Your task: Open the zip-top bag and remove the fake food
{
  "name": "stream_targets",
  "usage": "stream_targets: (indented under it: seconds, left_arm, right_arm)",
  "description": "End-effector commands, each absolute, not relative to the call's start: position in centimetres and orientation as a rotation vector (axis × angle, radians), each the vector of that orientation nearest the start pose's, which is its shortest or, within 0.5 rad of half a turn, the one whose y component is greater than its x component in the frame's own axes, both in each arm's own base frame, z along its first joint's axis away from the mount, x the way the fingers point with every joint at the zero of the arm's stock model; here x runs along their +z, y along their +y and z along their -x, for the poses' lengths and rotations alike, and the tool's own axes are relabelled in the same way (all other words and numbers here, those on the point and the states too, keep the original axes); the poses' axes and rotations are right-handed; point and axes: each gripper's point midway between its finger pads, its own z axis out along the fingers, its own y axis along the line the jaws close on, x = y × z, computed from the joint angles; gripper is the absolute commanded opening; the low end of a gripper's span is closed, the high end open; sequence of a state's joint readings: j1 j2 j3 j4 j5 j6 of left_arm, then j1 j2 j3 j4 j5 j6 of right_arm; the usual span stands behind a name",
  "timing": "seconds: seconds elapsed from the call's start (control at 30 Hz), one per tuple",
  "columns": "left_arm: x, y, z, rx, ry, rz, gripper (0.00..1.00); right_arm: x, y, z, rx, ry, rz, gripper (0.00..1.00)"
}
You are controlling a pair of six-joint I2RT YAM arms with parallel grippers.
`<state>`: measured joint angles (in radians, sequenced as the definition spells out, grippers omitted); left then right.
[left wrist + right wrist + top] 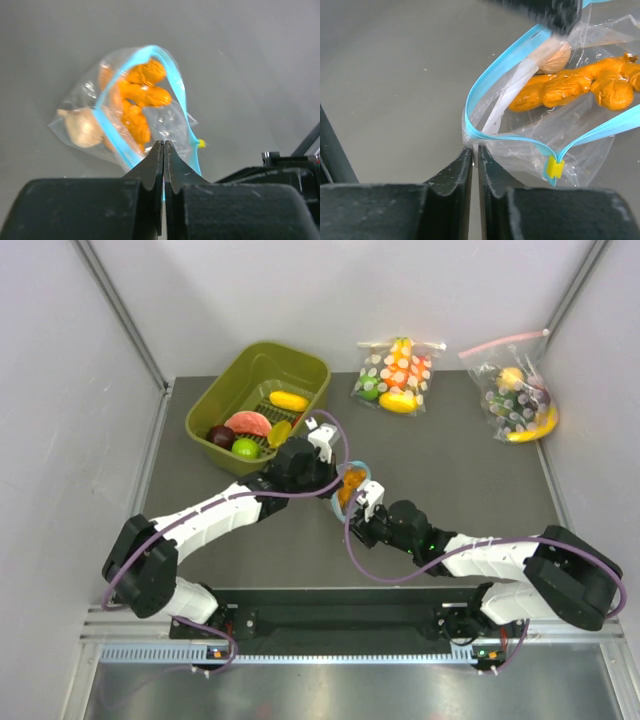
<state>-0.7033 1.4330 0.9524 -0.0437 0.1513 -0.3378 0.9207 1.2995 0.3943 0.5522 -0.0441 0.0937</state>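
The zip-top bag [352,485] hangs between my two grippers above the middle of the table, its light-blue zip strip [107,130] parted into an open loop. Orange fake food [141,95] and a beige piece [82,129] lie inside it. My left gripper [338,474] is shut on one side of the mouth; in the left wrist view [164,144] the blue strip runs between its jaws. My right gripper [358,506] pinches the opposite end of the mouth [475,150], jaws almost together on the film. The orange piece [570,85] and a yellow slider [553,168] show there.
A green bin [215,390] at the back left holds toy fruit. Two white-dotted bags with pink strips lie at the back, one in the centre [395,375] and one on the right [515,390]. Walls enclose the table on three sides.
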Motion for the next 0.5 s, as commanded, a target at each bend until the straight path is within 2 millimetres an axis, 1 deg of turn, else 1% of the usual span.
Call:
stream_targets:
  seconds: [0.0, 0.03, 0.07, 0.1, 0.17, 0.2, 0.27, 0.3, 0.33, 0.4, 0.47]
  left_arm:
    - [17.3, -34.1, -28.6, -0.812, 2.038, -0.600, 0.00]
    - [18.1, -35.0, -28.7, -0.801, 2.008, -0.640, 0.00]
    - [17.8, -35.7, -28.5, -0.796, 2.010, -0.662, 0.00]
    - [17.0, -36.4, -28.3, -0.783, 2.024, -0.687, 0.00]
    - [16.7, -37.0, -28.8, -0.765, 2.023, -0.696, 0.01]
    - [15.7, -37.2, -29.1, -0.738, 2.039, -0.702, 0.05]
    - [15.1, -37.0, -29.9, -0.690, 2.046, -0.693, 0.11]
    - [14.2, -37.1, -30.3, -0.659, 2.057, -0.701, 0.12]
    - [13.5, -36.3, -30.8, -0.591, 2.087, -0.685, 0.13]
    - [13.0, -36.0, -31.1, -0.540, 2.091, -0.673, 0.16]
    - [13.2, -35.3, -31.8, -0.477, 2.073, -0.638, 0.19]
  right_arm:
    - [10.7, 30.5, -21.7, 0.734, 1.762, 0.762, 0.10]
    - [10.5, 30.0, -21.9, 0.714, 1.765, 0.737, 0.14]
    - [10.6, 30.0, -21.9, 0.713, 1.762, 0.734, 0.14]
    - [10.3, 29.7, -21.7, 0.716, 1.769, 0.728, 0.14]
    - [10.7, 29.6, -21.6, 0.731, 1.750, 0.712, 0.15]
    - [10.8, 29.7, -21.5, 0.743, 1.743, 0.709, 0.15]
    - [11.2, 29.5, -21.1, 0.763, 1.719, 0.703, 0.15]
    - [11.6, 29.4, -21.0, 0.771, 1.704, 0.699, 0.15]
    - [11.7, 29.3, -20.9, 0.774, 1.696, 0.699, 0.15]
    - [12.3, 29.1, -20.7, 0.780, 1.674, 0.695, 0.15]
    - [12.6, 28.9, -20.6, 0.784, 1.664, 0.691, 0.15]
